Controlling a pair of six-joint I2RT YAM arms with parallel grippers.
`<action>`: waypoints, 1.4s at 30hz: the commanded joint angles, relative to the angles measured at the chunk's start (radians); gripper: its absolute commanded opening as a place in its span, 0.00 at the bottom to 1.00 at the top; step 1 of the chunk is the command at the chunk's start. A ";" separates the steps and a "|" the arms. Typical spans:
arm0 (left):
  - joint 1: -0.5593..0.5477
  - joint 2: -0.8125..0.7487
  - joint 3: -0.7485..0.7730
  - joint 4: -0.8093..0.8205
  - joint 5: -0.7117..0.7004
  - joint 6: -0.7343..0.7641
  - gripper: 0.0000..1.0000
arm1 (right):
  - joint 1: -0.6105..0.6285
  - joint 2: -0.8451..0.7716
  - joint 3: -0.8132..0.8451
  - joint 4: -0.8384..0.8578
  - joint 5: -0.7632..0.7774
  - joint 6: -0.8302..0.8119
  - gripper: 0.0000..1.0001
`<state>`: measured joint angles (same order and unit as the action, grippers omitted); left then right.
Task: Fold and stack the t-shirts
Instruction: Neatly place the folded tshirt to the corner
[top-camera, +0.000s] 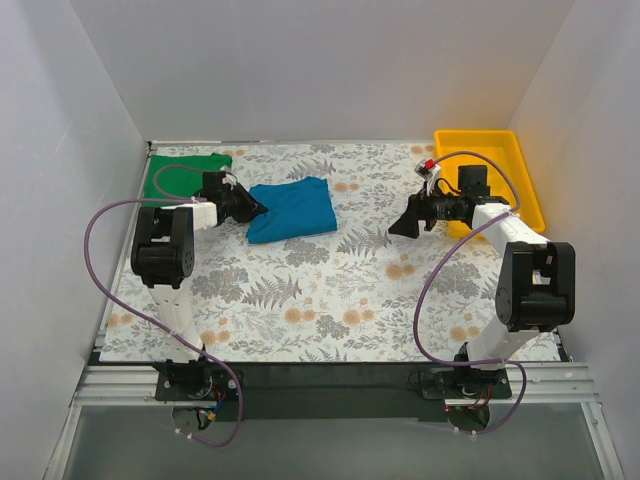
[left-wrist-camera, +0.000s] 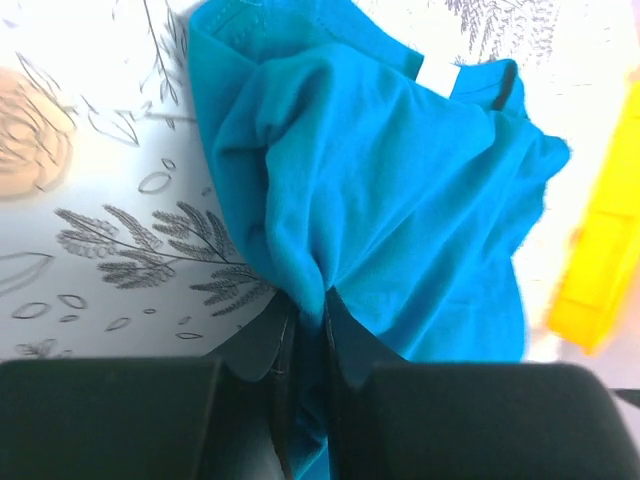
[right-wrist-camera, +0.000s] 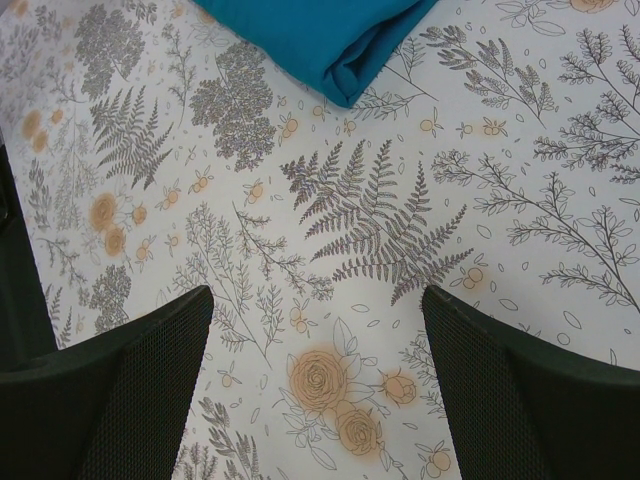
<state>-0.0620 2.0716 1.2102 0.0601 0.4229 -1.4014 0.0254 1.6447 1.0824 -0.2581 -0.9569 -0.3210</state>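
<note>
From above: 2 shirts on the floral table cover (top-camera: 330, 290). The green t-shirt (top-camera: 185, 175) lies flat in the far left corner. The teal-blue t-shirt (top-camera: 298, 208) sits just to its right as a folded bundle, left of centre. The left gripper (top-camera: 255, 208) is right at the teal bundle's left edge. Across the table, the right gripper (top-camera: 408, 222) hangs over bare cover, well apart from both shirts, with the yellow tray (top-camera: 520, 170) behind it in the far right corner.

Left wrist view: the left gripper (left-wrist-camera: 308, 305) has its 2 fingers pressed together on a pinch of the teal-blue t-shirt (left-wrist-camera: 400, 200), and the fabric bunches into folds fanning away from the fingertips. A white label (left-wrist-camera: 437, 78) shows at the far edge, with the yellow tray (left-wrist-camera: 605, 260) blurred on the right.

Right wrist view: the right gripper (right-wrist-camera: 318, 300) is spread wide with nothing between its fingers, only fern-and-rose cover (right-wrist-camera: 500, 200) below. A rolled corner of the teal-blue t-shirt (right-wrist-camera: 320, 35) peeks in at the top.
</note>
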 joint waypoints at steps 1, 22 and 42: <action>-0.006 -0.109 0.002 0.023 -0.096 0.168 0.00 | -0.007 0.014 -0.001 0.014 -0.022 -0.016 0.91; 0.017 -0.214 0.101 0.035 -0.371 0.573 0.00 | -0.007 0.041 0.017 -0.016 -0.046 -0.041 0.91; 0.113 -0.199 0.247 -0.006 -0.451 0.697 0.00 | -0.007 0.079 0.034 -0.041 -0.046 -0.059 0.91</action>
<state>0.0269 1.9484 1.4166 0.0345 0.0090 -0.7357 0.0254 1.7176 1.0828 -0.2890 -0.9756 -0.3660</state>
